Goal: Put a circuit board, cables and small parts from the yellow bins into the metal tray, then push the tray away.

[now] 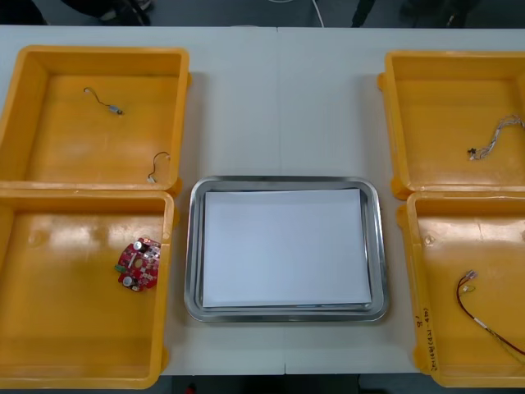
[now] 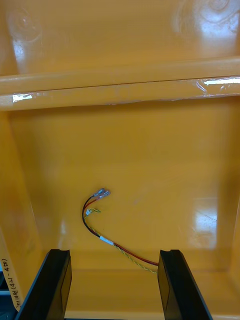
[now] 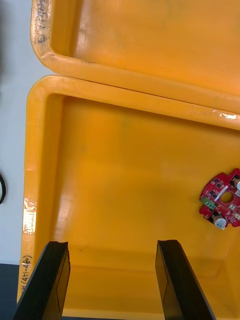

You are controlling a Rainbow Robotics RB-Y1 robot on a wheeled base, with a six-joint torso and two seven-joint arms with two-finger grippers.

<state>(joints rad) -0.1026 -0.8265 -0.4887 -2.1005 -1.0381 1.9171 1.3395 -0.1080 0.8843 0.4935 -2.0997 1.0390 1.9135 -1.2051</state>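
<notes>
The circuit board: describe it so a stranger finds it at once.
Find the metal tray in the middle of the table. The near yellow bin on its left holds the circuit board. It is round and red; the other bins hold thin cables.

The left gripper (image 3: 112,242) is showing two matte black, slab-shaped fingers (image 3: 50,280), each widening from a blunt squared tip toward its base. The right gripper (image 2: 115,251) is wearing matching black fingers (image 2: 177,285), their inner faces catching a dull amber sheen.
</notes>
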